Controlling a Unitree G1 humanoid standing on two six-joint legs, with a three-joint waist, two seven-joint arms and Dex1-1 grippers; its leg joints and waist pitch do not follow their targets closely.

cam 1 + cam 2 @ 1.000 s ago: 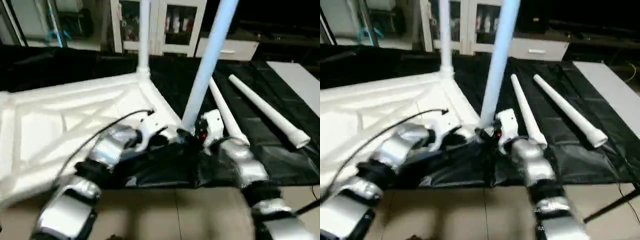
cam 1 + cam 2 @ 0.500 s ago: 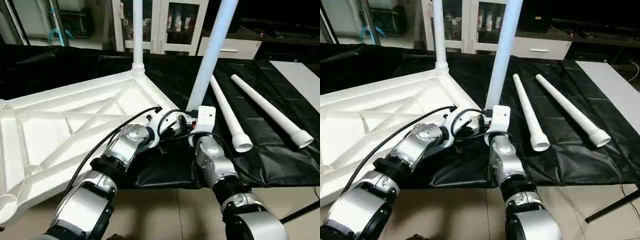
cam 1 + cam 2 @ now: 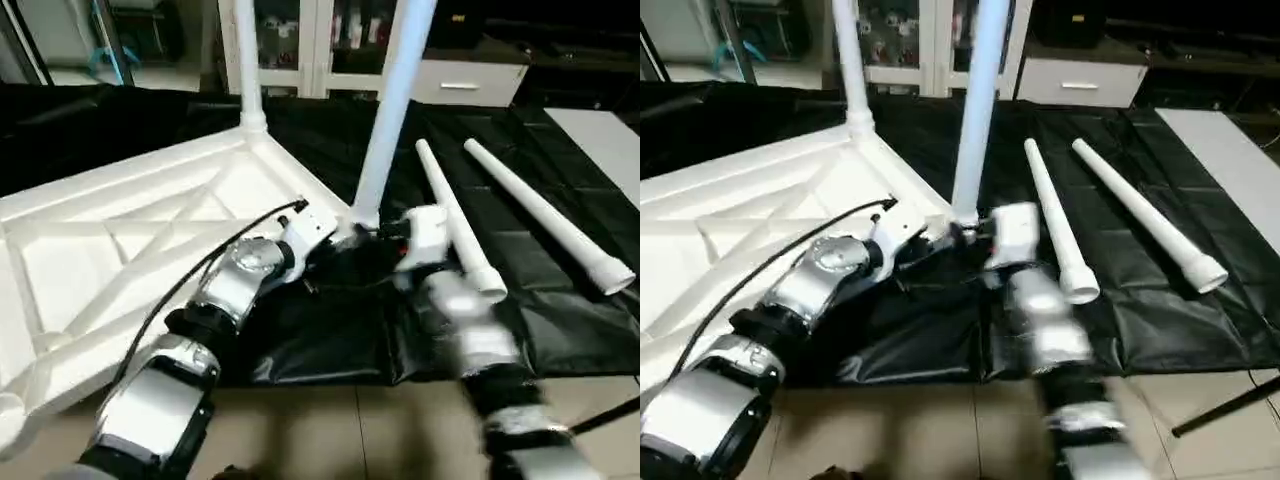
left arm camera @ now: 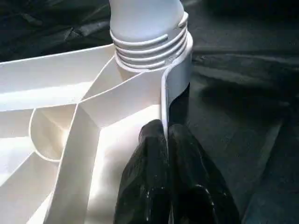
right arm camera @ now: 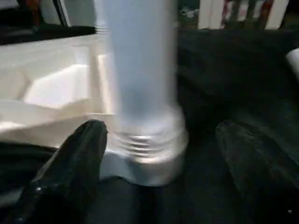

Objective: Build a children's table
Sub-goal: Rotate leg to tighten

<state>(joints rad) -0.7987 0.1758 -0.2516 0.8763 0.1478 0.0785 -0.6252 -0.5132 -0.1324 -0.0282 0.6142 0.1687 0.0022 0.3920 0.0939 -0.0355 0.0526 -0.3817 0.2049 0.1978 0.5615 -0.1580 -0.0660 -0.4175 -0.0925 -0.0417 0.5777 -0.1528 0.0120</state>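
- The tabletop [image 3: 120, 250] lay ribs-up, partly on the black sheet [image 3: 560, 320]; one leg [image 3: 245, 60] stood in the far corner socket; a second leg [image 3: 395, 110] stood in the near corner socket [image 4: 175, 70], several rings of its thread showing above the rim.
- The left gripper [image 4: 166, 140] had its two black fingers pressed together, pinching the tabletop's thin edge wall just beside that socket; it looked to be steadying the top.
- The right gripper [image 5: 159, 154] stood spread wide, a finger [image 5: 70, 163] either side of the second leg's base, touching neither side that I could see.
- Two spare legs [image 3: 540, 215] lay side by side on the sheet.
- I judged the step to be screwing the second leg home; next the right fingers would need to clamp the tube and turn again.
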